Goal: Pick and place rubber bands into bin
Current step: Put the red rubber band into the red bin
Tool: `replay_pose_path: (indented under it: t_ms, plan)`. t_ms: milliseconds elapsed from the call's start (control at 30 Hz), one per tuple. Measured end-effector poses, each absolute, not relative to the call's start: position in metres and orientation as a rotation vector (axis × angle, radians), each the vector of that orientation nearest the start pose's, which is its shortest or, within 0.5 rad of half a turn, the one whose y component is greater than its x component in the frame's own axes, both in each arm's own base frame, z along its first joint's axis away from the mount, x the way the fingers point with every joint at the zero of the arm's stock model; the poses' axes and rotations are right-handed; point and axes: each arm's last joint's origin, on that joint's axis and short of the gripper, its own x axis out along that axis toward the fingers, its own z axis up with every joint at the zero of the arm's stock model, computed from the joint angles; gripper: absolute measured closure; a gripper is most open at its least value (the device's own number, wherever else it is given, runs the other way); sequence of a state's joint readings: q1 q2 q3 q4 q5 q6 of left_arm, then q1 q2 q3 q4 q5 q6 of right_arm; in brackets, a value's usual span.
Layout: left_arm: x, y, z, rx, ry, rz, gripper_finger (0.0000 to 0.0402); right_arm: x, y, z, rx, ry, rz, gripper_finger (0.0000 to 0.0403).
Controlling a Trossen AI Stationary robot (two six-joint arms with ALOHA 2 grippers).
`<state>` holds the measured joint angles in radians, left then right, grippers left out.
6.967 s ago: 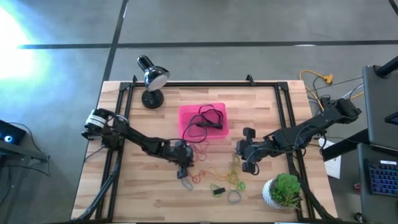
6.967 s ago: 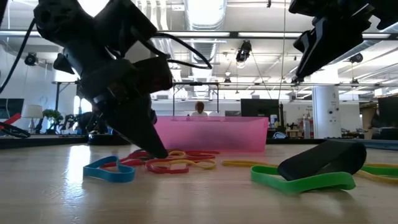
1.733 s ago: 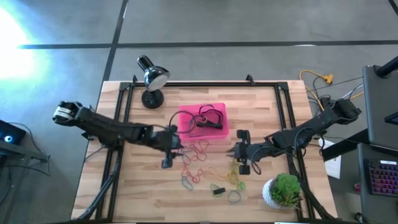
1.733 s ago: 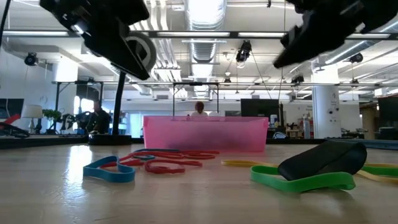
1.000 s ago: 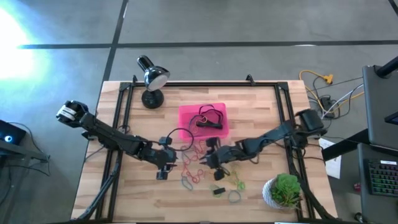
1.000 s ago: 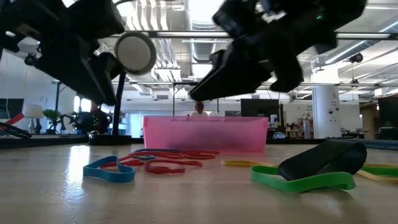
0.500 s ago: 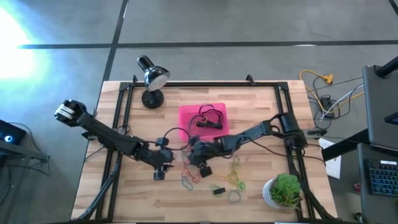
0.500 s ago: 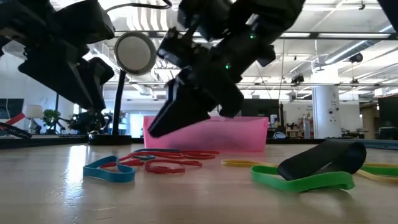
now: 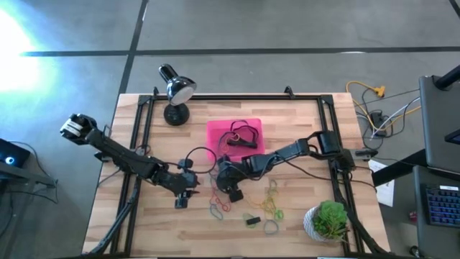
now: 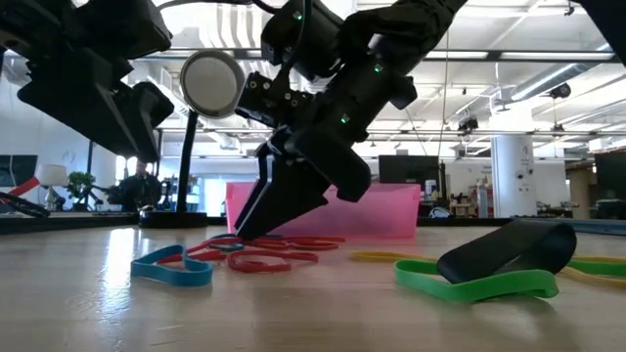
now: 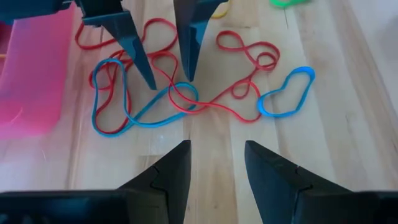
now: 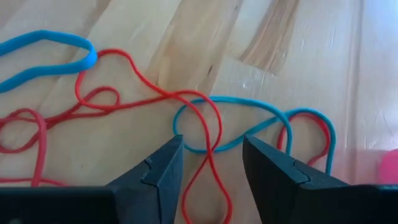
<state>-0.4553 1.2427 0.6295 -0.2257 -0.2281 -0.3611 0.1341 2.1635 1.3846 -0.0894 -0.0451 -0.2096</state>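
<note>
Rubber bands to bin: early stage, most still on table.

We log the bin [image 9: 234,139] upper centre of high view, holding a dark tangled loop or two; exact count unclear. Rubber bands [image 9: 244,196] lie loose below it, centre to lower centre: red, blue, green, yellow. Right gripper [image 9: 231,188] sits low over a red/blue tangle [image 12: 205,127], fingers part open, nothing held. Left gripper [image 9: 182,198] waits just left, also part open, empty. We judge approx. all pickups remain.
</note>
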Motion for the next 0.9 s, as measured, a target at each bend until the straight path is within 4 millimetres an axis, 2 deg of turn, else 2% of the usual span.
replay_pose_path:
  t_ms: [500,900]
  plan:
    - [0.2134,-0.0968,0.1903,-0.057,0.805,-0.057,0.0267,0.4379,0.0582,0.1147,-0.186,0.901,0.212,0.0285]
    - [0.2134,-0.0968,0.1903,-0.057,0.805,-0.057,0.0267,0.4354,0.0590,0.1138,-0.181,0.929,0.220,0.0348]
